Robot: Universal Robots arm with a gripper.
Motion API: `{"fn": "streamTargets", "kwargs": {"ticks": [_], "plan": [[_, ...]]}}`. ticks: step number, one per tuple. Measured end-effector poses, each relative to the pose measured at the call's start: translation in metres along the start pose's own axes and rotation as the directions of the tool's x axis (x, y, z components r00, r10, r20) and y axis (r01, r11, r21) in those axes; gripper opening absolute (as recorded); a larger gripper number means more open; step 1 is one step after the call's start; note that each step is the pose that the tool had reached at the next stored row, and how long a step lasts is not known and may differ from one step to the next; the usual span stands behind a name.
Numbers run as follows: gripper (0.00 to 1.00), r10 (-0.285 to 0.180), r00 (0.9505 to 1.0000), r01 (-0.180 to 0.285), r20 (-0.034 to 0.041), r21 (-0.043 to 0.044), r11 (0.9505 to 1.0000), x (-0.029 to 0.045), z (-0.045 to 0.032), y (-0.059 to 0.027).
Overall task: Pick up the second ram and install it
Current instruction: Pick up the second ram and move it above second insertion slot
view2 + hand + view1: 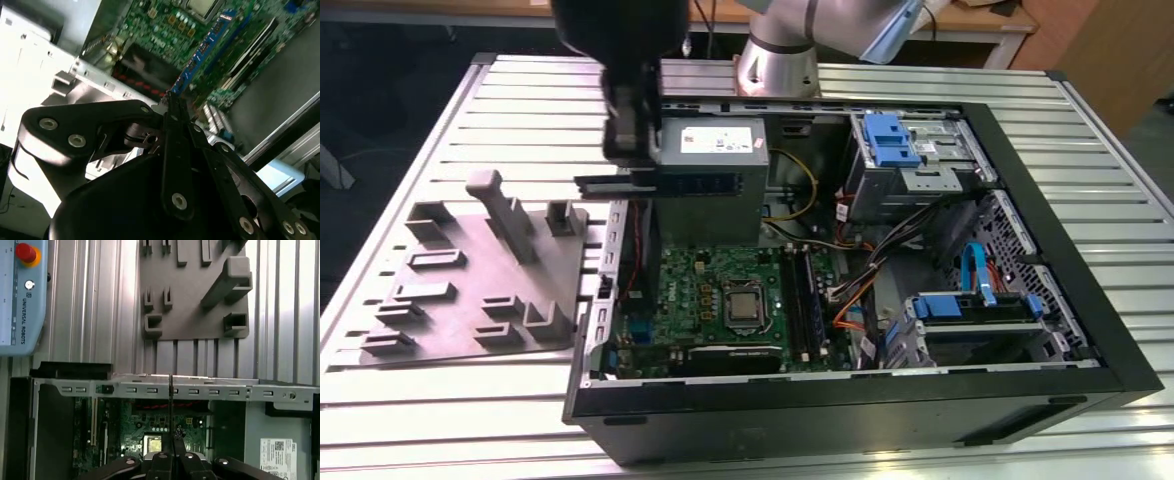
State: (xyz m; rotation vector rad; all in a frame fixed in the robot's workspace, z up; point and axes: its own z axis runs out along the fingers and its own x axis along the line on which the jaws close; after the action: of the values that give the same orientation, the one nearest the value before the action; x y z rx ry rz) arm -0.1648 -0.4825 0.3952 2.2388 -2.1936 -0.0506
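clamped on the second ram [694, 183], a thin, flat, dark blue-green memory stick: black linkage-fingered gripper [636, 165], jaws closed against its two faces. held in the air over the open black computer case's [854, 405] wall nearest the grey plastic fixture plate [460, 285], long axis level, crossing that wall. large green motherboard [707, 290] below, further inside.

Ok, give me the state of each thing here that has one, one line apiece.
pincer: shut on the second ram.
second ram: held in the air over the open case, not in a slot.
computer case: lying on its side, side panel off.
fixture plate: lying flat beside the case.
processor: uncovered, no cooler on it.
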Motion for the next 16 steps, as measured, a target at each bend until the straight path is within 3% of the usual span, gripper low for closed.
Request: {"fn": "streamTargets", "kwargs": {"ticks": [16], "plan": [[0.11, 0.000, 1.0000, 0.000, -0.0001, -0.0001, 1.0000, 0.0015, 0.0005, -0.0720]]}}
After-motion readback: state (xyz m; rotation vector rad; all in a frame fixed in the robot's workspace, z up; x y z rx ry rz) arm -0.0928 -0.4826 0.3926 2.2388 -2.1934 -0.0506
